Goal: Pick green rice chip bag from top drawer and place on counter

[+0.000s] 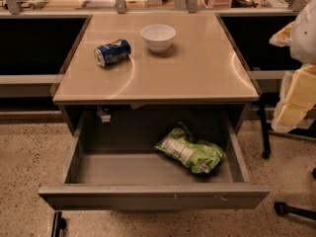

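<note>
The green rice chip bag (189, 152) lies flat in the open top drawer (153, 195), right of its middle, with the white label panel facing up. The drawer is pulled far out under the counter (197, 68), a glossy tan tabletop. My arm and gripper (295, 90) show as white and pale yellow parts at the right edge of the view. They are beside the counter's right side, up and to the right of the bag and apart from it. The gripper holds nothing that I can see.
A blue soda can (112, 52) lies on its side on the counter's back left. A white bowl (158, 36) stands at the back middle. Chair legs and casters (284, 209) stand on the speckled floor at the right. A dark object (57, 223) sits below the drawer's left corner.
</note>
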Action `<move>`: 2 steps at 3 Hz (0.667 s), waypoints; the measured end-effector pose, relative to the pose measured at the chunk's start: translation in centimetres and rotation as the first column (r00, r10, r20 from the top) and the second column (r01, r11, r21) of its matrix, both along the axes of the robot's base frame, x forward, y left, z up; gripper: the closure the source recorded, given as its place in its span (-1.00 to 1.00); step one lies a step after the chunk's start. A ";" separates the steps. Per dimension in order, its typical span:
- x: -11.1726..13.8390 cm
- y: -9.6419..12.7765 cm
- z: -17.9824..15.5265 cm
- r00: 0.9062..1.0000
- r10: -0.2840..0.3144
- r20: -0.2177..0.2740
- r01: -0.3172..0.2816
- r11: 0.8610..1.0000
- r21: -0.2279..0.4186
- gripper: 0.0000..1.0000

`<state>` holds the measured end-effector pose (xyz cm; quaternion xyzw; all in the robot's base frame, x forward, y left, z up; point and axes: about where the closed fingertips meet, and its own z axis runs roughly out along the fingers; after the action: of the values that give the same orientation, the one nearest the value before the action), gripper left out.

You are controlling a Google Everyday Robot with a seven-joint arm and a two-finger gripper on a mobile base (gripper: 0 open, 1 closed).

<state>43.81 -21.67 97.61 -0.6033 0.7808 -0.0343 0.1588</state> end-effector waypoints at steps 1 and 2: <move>0.0 0.0 0.0 1.000 0.000 0.000 0.000 1.000 0.000 -1.00; 0.5 0.5 -1.4 1.000 0.012 0.022 -0.012 1.000 0.011 -1.00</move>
<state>44.30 -21.18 96.22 -0.6066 0.7756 -0.0357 0.1709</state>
